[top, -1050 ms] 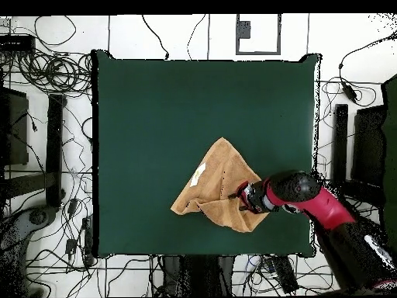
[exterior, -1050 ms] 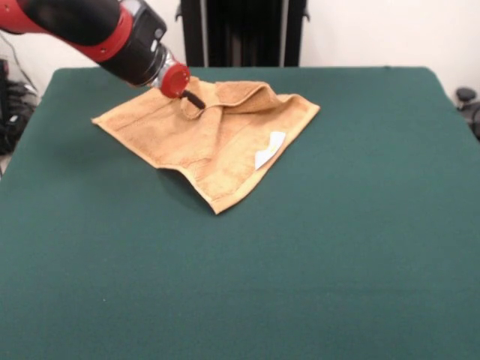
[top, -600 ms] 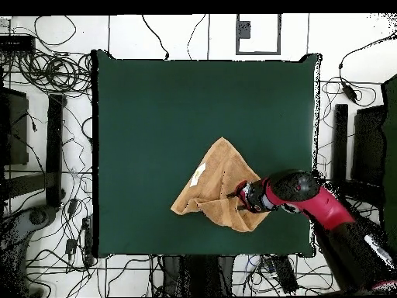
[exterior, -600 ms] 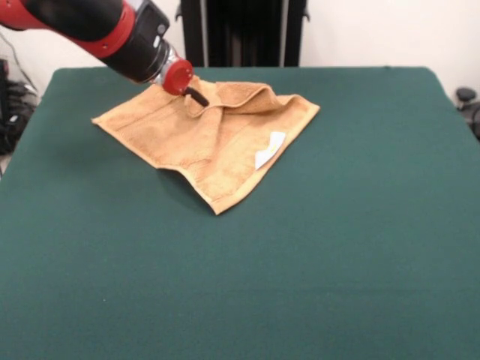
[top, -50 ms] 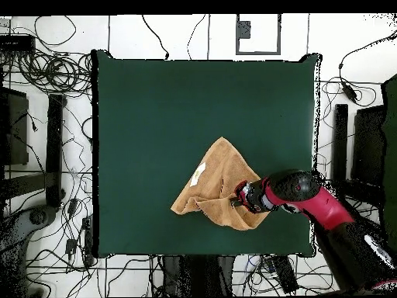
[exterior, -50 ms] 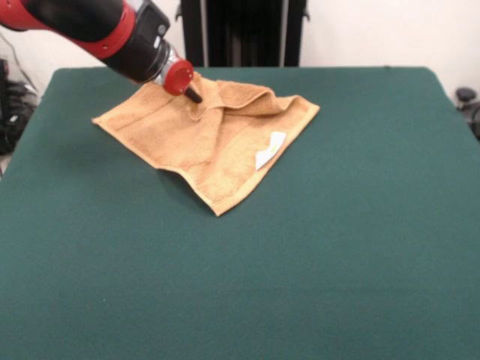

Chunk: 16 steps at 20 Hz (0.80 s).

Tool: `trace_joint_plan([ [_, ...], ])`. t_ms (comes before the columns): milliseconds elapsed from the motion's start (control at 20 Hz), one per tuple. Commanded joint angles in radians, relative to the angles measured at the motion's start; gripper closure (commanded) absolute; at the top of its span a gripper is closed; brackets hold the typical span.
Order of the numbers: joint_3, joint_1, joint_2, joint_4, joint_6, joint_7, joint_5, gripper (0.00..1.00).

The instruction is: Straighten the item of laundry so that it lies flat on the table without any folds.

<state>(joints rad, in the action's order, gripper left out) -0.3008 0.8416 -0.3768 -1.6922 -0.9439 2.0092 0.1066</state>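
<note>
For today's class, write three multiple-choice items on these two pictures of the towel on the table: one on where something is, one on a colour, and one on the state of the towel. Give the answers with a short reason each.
1. Where does the tool sit in the front view?
A. over the towel's far edge
B. on the bare table near the camera
C. beside the white tag

2. What colour is the table top?
A. grey
B. dark green
C. white

3. How does the towel lie?
A. rolled up
B. flat with no folds
C. folded over and rumpled

Answers:
1 A: the tool meets the towel at its far edge.
2 B: the table is dark green all round the towel.
3 C: a flap lies folded over near the tool, and the tag shows on the open part.
</note>
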Motion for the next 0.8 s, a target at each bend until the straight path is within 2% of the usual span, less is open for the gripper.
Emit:
trace_joint_plan([
  [50,-0.042,-0.05,0.045,-0.042,0.065,0.069,-0.045,1.0],
  [200,-0.049,-0.044,-0.009,-0.12,0.102,0.091,-0.056,1.0],
  [450,-0.097,-0.002,-0.128,-0.247,0.036,-0.019,-0.03,1.0],
  [500,-0.091,0.001,-0.165,-0.27,0.058,-0.041,0.002,1.0],
  [600,-0.084,0.005,-0.182,-0.283,0.075,-0.05,0.022,1.0],
  [650,-0.068,0.009,-0.235,-0.319,0.104,-0.064,0.06,1.0],
  [800,-0.074,0.029,-0.274,-0.358,0.162,-0.097,0.112,1.0],
])
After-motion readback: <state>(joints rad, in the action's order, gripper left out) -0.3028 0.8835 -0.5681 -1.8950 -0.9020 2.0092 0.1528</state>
